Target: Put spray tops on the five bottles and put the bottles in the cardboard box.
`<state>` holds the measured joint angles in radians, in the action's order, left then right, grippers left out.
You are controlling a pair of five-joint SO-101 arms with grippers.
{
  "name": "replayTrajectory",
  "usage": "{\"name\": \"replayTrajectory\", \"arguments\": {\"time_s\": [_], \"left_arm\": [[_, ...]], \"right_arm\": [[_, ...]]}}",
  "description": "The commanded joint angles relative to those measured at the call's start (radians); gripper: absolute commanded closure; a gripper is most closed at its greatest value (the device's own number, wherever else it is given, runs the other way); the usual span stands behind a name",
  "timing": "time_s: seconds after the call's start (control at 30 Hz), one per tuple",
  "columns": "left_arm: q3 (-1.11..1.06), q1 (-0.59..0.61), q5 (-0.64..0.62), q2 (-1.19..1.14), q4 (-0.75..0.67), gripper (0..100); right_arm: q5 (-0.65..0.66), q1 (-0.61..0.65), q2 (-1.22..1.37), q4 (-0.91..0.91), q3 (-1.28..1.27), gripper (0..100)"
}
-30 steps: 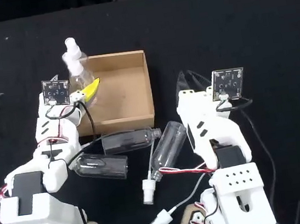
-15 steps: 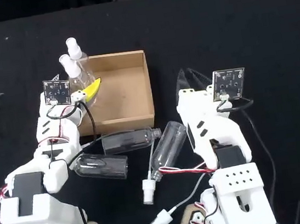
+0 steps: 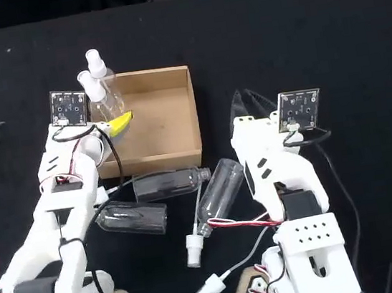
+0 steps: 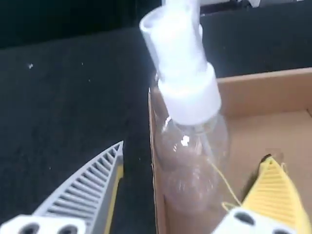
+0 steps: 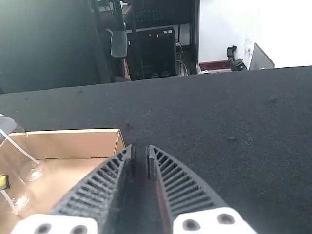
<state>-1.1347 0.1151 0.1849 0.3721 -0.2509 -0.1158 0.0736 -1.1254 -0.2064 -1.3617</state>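
Left jaws spread wide, capped bottle standing between them in the box's far-left corner. Right jaws pressed together off its right wall. Next bottle lies along the near wall, I'd say closer to the left arm.

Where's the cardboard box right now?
Seen from above, the cardboard box sits left of centre, just ahead of the left arm; two capped bottles stand in its far left corner.
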Motion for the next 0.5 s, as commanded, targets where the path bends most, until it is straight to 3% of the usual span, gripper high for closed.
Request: {"name": "replayTrajectory", "arguments": {"time_s": [0.0, 0.47], "left_arm": [[0.019, -0.013, -0.003, 0.072, 0.081, 69], [0.16, -0.013, -0.003, 0.253, 0.612, 69]], "right_arm": [[0.009, 0.005, -0.01, 0.034, 0.005, 96.2], [0.009, 0.005, -0.016, 0.04, -0.008, 96.2]]}}
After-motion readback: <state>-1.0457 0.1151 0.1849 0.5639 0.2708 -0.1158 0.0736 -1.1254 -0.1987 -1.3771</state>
